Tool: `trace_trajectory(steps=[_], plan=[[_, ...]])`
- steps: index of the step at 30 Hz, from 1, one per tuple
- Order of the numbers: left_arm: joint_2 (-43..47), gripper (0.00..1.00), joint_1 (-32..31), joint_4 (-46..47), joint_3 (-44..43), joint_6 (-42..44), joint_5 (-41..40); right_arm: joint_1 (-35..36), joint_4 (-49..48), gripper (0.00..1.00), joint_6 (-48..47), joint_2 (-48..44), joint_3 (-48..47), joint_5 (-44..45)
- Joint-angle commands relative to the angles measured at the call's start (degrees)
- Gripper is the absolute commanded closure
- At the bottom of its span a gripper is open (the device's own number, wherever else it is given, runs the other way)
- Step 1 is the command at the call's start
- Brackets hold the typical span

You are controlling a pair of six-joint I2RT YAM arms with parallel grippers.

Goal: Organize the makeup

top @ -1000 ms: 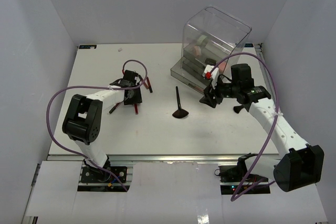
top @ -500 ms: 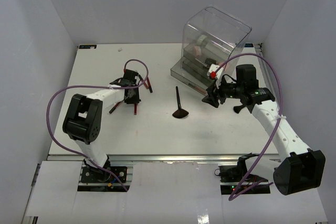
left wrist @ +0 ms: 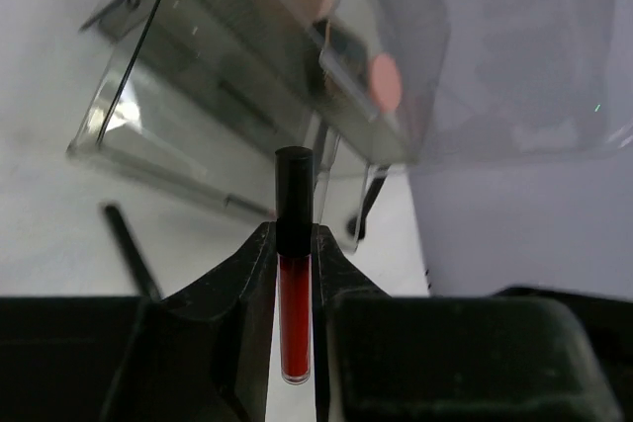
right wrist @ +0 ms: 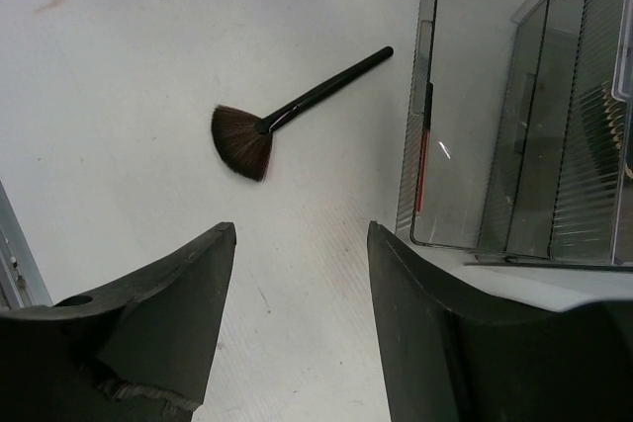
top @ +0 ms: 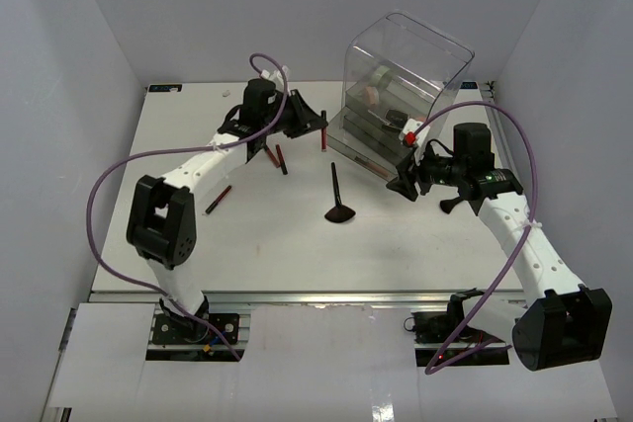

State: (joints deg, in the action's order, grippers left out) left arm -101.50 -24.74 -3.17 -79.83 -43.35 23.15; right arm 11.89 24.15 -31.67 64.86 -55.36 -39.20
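My left gripper is shut on a thin dark-red stick with a black cap, held above the table just left of the clear drawer box. In the left wrist view the box fills the space ahead, with a pink puff inside. Three more red sticks lie on the table. A black fan brush lies mid-table and also shows in the right wrist view. My right gripper is open and empty by the box's front corner.
The drawer box's open lower drawers stick out toward my right gripper, with a red stick inside one. White walls close in the table on the left, back and right.
My left gripper has lifted a red stick from the table's left-centre and carried it up and right toward the drawer box. My right gripper has shifted slightly right.
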Motion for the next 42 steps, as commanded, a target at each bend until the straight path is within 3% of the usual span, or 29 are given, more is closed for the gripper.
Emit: trace_trajectory(steps=[1,5,8,16,24,28,32,35,38,42], plan=[[-10.8,0.92,-3.0,4.9,-13.1,-10.4,1.5,-1.4,-2.6,0.37,1.2,-1.3,0.3,-1.7],[-18.3,0.88,-4.5,3.3,-23.0,-11.9,-0.6,-2.1,-2.8,0.37,1.4,-1.5,0.7,-2.1],[-21.6,0.84,-4.6,1.9,-25.8,-12.5,-1.2,-2.4,-3.1,0.37,1.4,-1.6,0.8,-2.2],[-23.9,0.46,-5.0,1.9,-26.9,-9.8,-1.5,-2.6,-3.4,0.37,1.4,-0.8,1.1,-2.5],[-19.8,0.40,-4.8,1.3,-24.9,-4.5,-0.8,-2.6,-3.4,0.37,1.1,0.1,1.5,-4.2],[-10.3,0.37,-3.9,-0.1,-17.1,6.2,0.6,-1.6,-3.3,0.37,1.2,1.8,1.0,-5.8],[6.3,0.29,-0.2,-0.7,0.9,15.2,0.8,4.8,-2.6,0.36,0.9,5.4,-1.9,0.8],[22.9,0.19,4.2,-2.2,16.7,22.1,-2.8,13.8,-0.8,0.35,2.3,12.7,-6.9,6.3],[34.4,0.07,6.3,-5.4,24.9,27.2,-9.4,20.3,2.0,0.31,7.1,23.3,-17.7,11.0],[47.7,0.02,6.6,-7.1,34.7,31.7,-20.3,25.4,8.8,0.28,13.1,41.3,-39.9,14.6]])
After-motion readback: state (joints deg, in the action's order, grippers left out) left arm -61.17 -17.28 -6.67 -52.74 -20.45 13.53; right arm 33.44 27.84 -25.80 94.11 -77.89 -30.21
